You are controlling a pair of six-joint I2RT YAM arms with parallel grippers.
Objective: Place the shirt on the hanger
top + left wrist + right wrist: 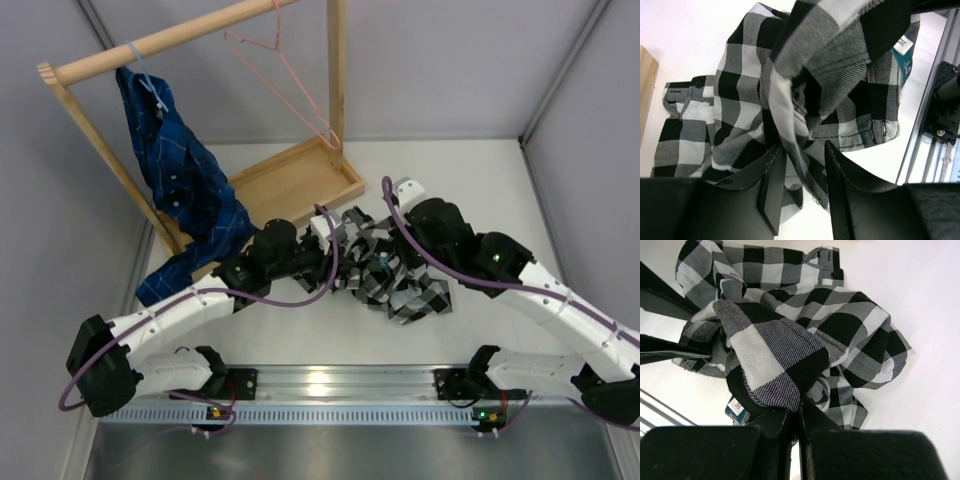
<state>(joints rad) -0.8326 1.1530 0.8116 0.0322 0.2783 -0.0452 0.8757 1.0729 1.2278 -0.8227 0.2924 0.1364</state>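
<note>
Right end effector [796, 412] pinches the one shirt [390, 270]; left end effector [805, 147] straddles it half-open; two hangers hang.

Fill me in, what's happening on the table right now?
Both arms are working on the checked shirt, which lies crumpled on the table. The right gripper is shut on a bunched fold of it. The left gripper has its fingers on either side of another fold, though a firm clamp isn't clear. The pink hanger hangs bare on the wooden rail, with a blue plaid shirt hanging further along.
</note>
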